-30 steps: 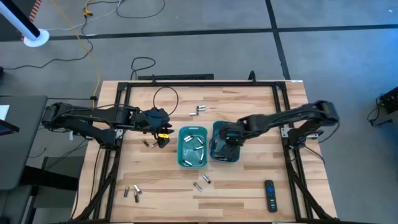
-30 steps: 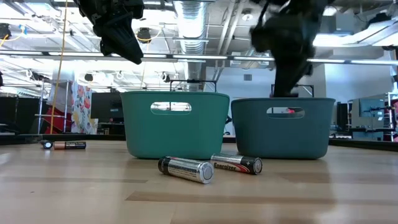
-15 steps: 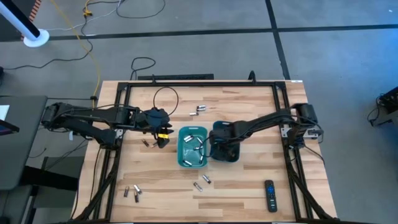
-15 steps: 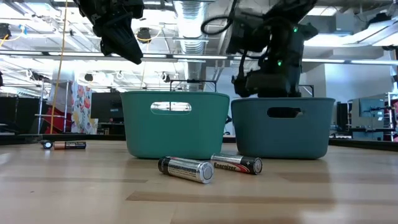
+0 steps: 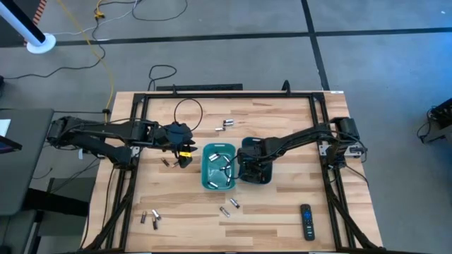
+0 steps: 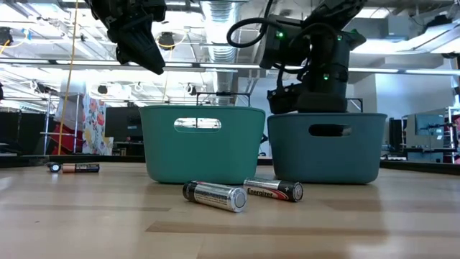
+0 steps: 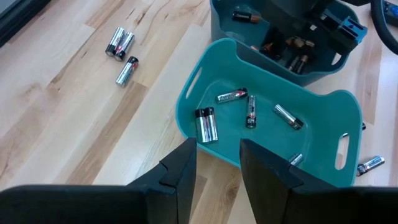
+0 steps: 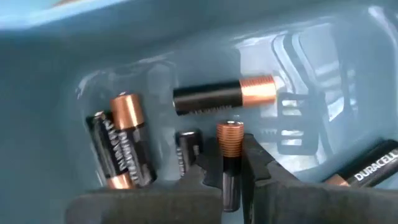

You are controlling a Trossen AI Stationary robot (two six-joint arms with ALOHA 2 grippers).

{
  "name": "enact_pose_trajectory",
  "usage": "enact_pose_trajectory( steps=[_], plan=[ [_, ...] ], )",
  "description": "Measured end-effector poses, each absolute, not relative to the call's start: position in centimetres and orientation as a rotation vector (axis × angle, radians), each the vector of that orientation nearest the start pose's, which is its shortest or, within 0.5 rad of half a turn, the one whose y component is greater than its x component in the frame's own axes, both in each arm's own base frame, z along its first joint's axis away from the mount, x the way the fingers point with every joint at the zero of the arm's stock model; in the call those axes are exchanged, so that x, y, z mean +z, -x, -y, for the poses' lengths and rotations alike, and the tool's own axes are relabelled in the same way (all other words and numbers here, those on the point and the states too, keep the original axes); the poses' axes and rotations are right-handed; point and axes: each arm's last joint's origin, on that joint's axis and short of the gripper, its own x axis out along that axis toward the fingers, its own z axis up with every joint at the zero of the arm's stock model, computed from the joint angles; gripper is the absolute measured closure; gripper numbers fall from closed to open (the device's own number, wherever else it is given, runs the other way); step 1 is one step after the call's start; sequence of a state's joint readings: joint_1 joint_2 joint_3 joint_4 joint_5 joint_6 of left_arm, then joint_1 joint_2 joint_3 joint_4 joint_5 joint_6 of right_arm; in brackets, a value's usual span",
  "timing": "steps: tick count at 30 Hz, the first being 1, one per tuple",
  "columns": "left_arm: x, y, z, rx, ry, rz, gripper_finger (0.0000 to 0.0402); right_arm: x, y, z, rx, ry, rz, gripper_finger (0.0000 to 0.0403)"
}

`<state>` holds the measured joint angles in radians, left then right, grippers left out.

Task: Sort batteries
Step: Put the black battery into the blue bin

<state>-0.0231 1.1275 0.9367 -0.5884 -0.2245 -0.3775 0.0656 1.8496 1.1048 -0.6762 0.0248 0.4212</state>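
Clamped on a dark copper-tipped cell (image 8: 229,163), the right gripper (image 8: 231,177) hangs inside the darker bin (image 5: 255,159), seemingly to drop it among its like (image 8: 222,95). The left gripper (image 7: 217,163), jaws apart and empty, waits over the table beside the lighter bin (image 7: 189,94) of silvery cells (image 7: 206,124). Loose batteries (image 5: 230,206) lie beyond on the wood, a remote (image 5: 306,221) at the edge.

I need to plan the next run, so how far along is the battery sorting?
Partly done. Silvery cells lie in the lighter teal bin and copper-ended ones in the darker bin. The right gripper holds a copper-ended battery inside the darker bin; the left gripper hovers open. Loose batteries on the table remain.
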Motion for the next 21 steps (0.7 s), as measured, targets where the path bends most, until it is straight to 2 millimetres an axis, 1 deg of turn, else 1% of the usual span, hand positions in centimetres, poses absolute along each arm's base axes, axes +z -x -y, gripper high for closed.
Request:
enact_pose_trajectory(
  steps=[6,14,21],
  plan=[
    [28.7,-22.7,-0.1,0.334,0.261,-0.727,0.0283,13.9,-32.6,-2.3,-0.197,-0.205,-1.419,0.0384],
    [28.7,-22.7,-0.1,0.337,0.269,-0.726,0.0283,13.8,-32.3,-3.5,-0.082,-0.075,-1.449,0.0384],
    [28.7,-22.7,-0.1,0.337,0.270,-0.726,0.0283,13.8,-32.3,-3.5,-0.011,0.005,-1.453,0.0384]
  ],
)
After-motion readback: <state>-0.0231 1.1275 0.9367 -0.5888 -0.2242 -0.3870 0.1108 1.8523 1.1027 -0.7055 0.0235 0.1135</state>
